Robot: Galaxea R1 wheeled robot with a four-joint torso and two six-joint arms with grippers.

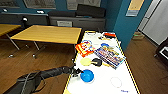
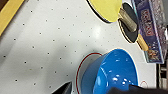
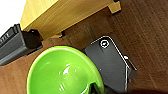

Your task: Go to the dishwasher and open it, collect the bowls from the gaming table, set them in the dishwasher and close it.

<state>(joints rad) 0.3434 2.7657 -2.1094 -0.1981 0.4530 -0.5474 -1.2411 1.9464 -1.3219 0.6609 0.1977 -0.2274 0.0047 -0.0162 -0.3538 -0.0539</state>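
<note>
Bowl collection is in hand: the left gripper [image 1: 79, 72] fingers grasp the glossy bright-blue round bowl [image 1: 87, 75] on the white gaming-table surface [image 1: 105, 85], the right gripper's fingers hold a lime-green bowl [image 3: 62, 72]; next, lifting clear.

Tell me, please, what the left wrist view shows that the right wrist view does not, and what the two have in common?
Left wrist view: a blue bowl tilted on the gaming table's white top, with two paddles and a game box beyond it. Right wrist view: a green bowl above the wooden floor, beside the table's yellow wooden side. Both show a bowl close to the camera and part of the same table.
</note>
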